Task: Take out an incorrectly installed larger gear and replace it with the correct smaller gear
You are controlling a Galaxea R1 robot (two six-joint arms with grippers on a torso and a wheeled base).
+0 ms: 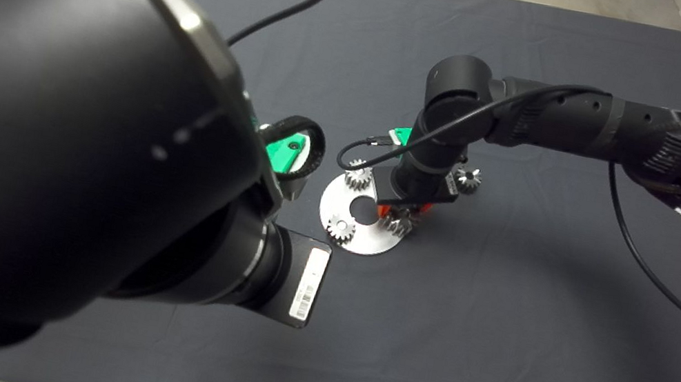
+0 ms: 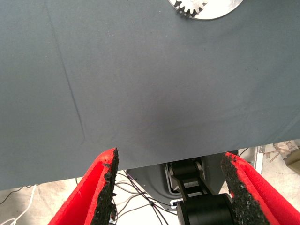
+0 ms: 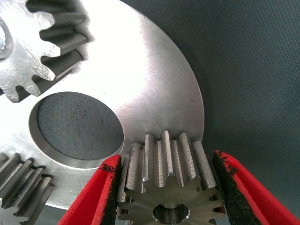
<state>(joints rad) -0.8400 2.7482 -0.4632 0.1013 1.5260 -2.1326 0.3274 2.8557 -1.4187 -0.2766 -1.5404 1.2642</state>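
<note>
Currently, right claw (image 3: 166, 159): closed on the larger gear (image 3: 168, 187), one black pad against the teeth on each side.
Larger gear: upright at the rim of the round steel plate (image 3: 154, 84), on the plate's side toward the surface's right edge; centre hole visible between the fingers.
Smaller gear (image 1: 468, 180): on the dark mat (image 1: 494, 351) just beyond the plate toward the far right, beside the right arm's wrist and apart from the claw's fingers.
Plate: near the middle of the surface, a large round hole at its centre showing the mat beneath.
Silver gears: two on the plate, one (image 1: 357, 178) on the far side of the hole, one (image 1: 341, 227) on the near side.
Left claw (image 2: 168, 157): open and holding nothing, above bare mat on the plate's left side.
Surface: covered by the dark mat, lightly creased.
Room: pale floor past the far edge; in the left wrist view, cables and a black robot part on the floor beyond the mat's edge.
</note>
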